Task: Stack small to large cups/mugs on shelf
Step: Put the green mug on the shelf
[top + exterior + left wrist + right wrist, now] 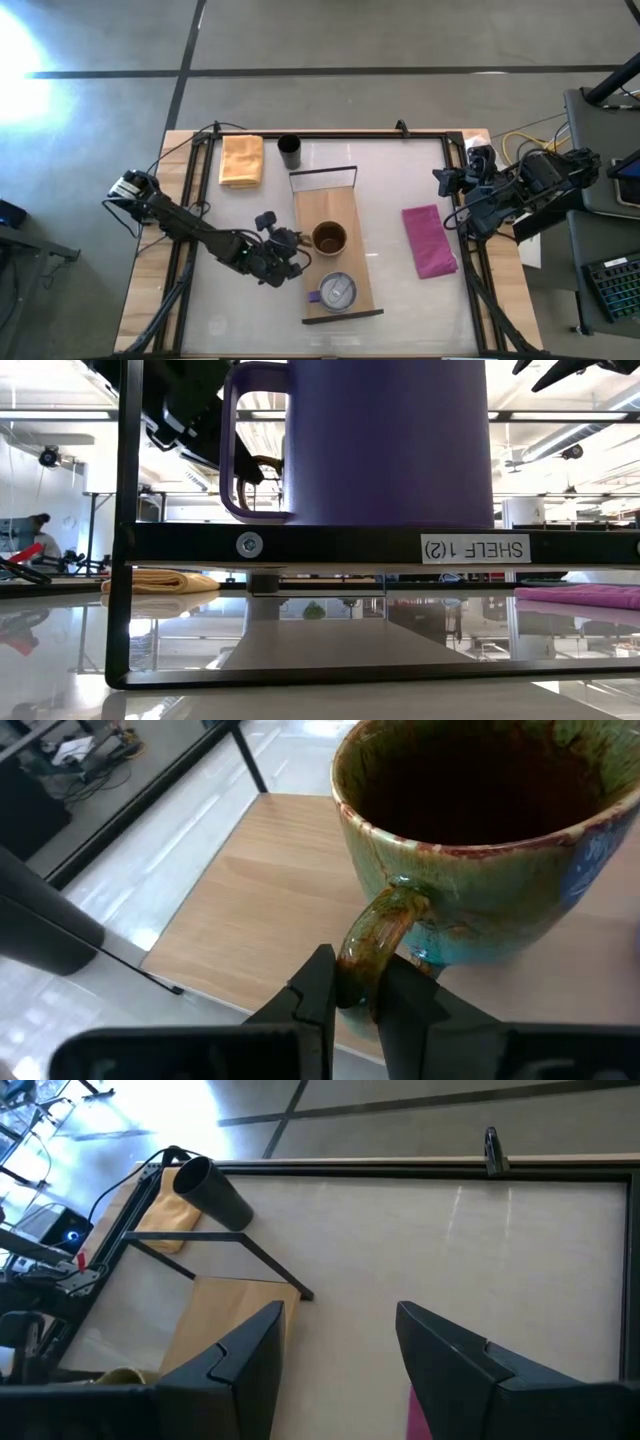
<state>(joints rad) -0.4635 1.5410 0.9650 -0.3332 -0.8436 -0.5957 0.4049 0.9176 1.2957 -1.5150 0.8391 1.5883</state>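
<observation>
The light-wood shelf point(345, 215) stands mid-table. On it are the brown handled mug point(329, 238) and, nearer the near edge, the silvery-grey mug point(337, 291) with its purple handle; the low view shows this mug point(390, 440) close up on the shelf's top board. The small black cup point(290, 152) stands on the table by the far edge, also visible as the black cup point(215, 1192). My left gripper point(298, 246) is at the brown mug's left side, shut on its handle. My right gripper point(447, 185) hovers open at the table's right edge. My left gripper point(355, 992) pinches the brown mug's handle point(375, 930) at its lower outer curve between the two fingers point(315, 985). It comes from the table's left, slanting down. The mug point(470, 840) is upright over the shelf board; I cannot tell whether its base rests on it.
A folded orange cloth point(241, 160) lies left of the black cup. A magenta cloth point(430, 240) lies right of the shelf. The shelf's thin dark frame point(323, 172) rises at its far end. A dark rail point(330, 135) borders the table.
</observation>
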